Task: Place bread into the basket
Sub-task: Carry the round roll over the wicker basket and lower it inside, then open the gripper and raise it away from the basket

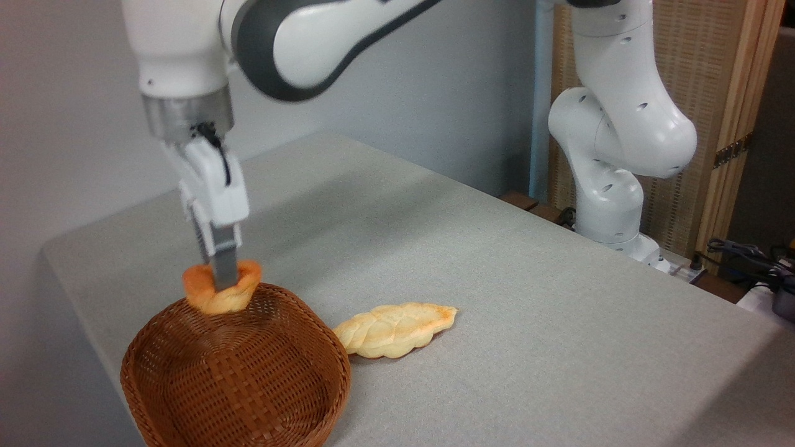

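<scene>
Basket [236,379] at table's [528,298] near left corner. Gripper [225,282] clenched on bread [222,292], bun pinched between fingers (lumpy top squeezed), held over basket's far rim, off table. Braided loaf [394,329] flat on table just beside basket's right side.

Glossy white rounded arm [621,124] with dark grey joint bands, silver wrist ring, black cable, white gripper [225,282] with grey fingers [225,264].

A grey-clothed table [497,261] stands before a pale grey wall [435,93], with a wood-framed woven screen [726,93] at right.
</scene>
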